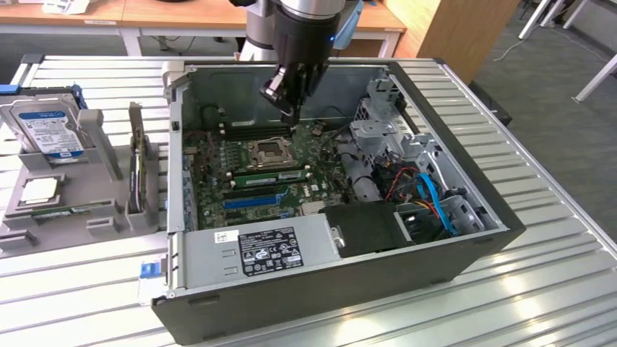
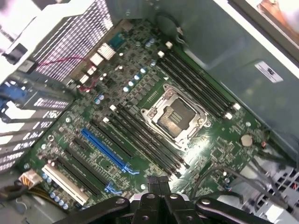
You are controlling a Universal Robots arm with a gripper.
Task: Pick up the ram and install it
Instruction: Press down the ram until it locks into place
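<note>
The ram, a narrow green stick, lies flat in the grey holder outside the case at the exterior view's left. My gripper hangs inside the open computer case, above the far memory slots of the motherboard and well away from the ram. In the wrist view the fingers are pressed together with nothing green between them, over the black memory slots beside the open processor socket.
A hard drive and an upright expansion card stand in the holder, with a square processor chip beside them. A green strip runs along the slots in front of the socket. The power supply and drive cage crowd the case.
</note>
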